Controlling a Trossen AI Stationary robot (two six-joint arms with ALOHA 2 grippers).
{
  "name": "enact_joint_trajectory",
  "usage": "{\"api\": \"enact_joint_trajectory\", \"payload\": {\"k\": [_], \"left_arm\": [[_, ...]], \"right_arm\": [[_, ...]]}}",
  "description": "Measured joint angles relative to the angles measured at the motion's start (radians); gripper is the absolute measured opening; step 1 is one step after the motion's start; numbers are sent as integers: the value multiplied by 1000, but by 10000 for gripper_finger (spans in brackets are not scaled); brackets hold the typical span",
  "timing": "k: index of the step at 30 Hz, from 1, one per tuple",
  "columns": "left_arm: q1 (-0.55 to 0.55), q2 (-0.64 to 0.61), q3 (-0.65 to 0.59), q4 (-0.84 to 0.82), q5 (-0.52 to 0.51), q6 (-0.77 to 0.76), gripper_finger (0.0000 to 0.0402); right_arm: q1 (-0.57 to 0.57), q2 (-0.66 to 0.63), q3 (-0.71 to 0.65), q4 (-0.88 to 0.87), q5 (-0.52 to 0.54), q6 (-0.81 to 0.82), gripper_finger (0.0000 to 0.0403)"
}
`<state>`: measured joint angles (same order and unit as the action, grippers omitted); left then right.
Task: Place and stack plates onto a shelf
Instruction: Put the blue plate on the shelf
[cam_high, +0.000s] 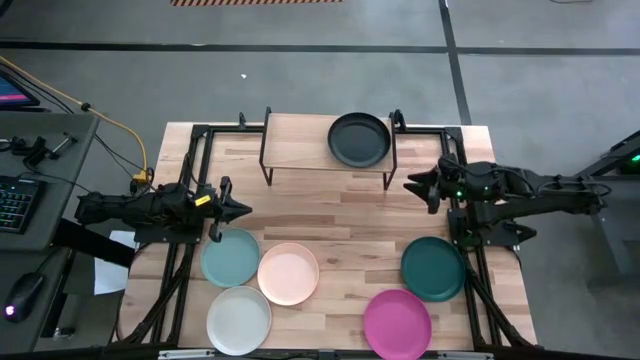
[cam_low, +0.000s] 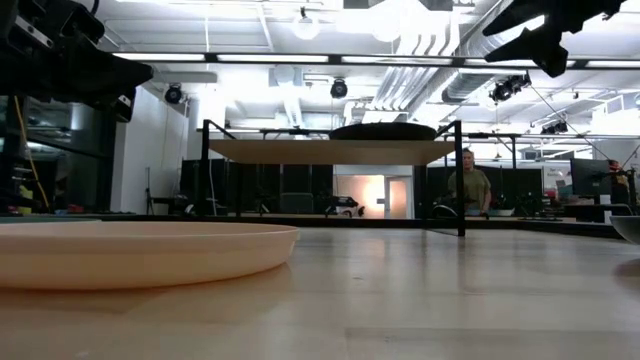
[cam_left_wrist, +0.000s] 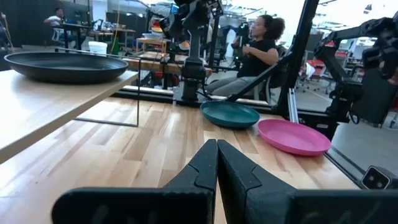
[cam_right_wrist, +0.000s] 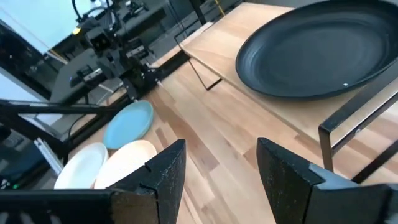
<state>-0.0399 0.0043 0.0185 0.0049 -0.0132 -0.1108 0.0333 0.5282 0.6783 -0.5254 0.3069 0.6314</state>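
High view: five matte plates, white (cam_high: 239, 319), magenta (cam_high: 397, 323), peach (cam_high: 288, 273), light teal (cam_high: 230, 257) and dark teal (cam_high: 433, 268), lie low in frame; left gripper (cam_high: 240, 210) closed, right gripper (cam_high: 412, 184) open and empty; black plate (cam_high: 359, 140) tops the shelf (cam_high: 295, 142) at upper centre.

— Inspector A: Both arms are dark, near black, with jointed segments. The left arm (cam_high: 150, 208) carries a small yellow marking close to its wrist.

— Inspector B: Confirmed. The right arm (cam_high: 520, 190) shows a green light near its wrist. The fingers (cam_right_wrist: 165, 168) are matte black, broad and wedge-shaped, tapering to points.
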Motion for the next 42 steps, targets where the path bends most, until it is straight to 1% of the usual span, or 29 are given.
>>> {"api": "enact_joint_trajectory", "payload": {"k": [3,7,11,14,21,23,26,28,31,37,39,42], "left_arm": [[0,0,0,0,-1,0,1],[0,0,0,9,-3,0,1],[0,0,0,80,-3,-17,1],[0,0,0,170,-22,-81,1],[0,13,2,415,-172,-335,2],[0,33,20,419,-182,-356,8],[0,101,98,369,-183,-353,29],[0,157,168,285,-183,-324,51],[0,253,307,148,-185,-276,92],[0,429,590,-150,-236,-207,172],[0,475,664,-212,-243,-169,189],[0,519,729,-247,-245,-90,202]], "right_arm": [[7,-6,-23,11,28,1,178],[6,-8,-34,13,69,43,178],[6,-8,-34,31,75,70,178],[6,-8,-34,40,75,87,178],[6,-6,-34,87,91,87,178],[6,-6,-34,87,100,93,178],[6,-6,-34,88,104,95,178],[6,-6,-34,89,104,106,178],[6,-6,-34,90,104,113,178],[6,-6,-34,93,104,119,178],[6,-6,-34,94,103,119,178],[6,-6,-34,103,104,112,178]]}}
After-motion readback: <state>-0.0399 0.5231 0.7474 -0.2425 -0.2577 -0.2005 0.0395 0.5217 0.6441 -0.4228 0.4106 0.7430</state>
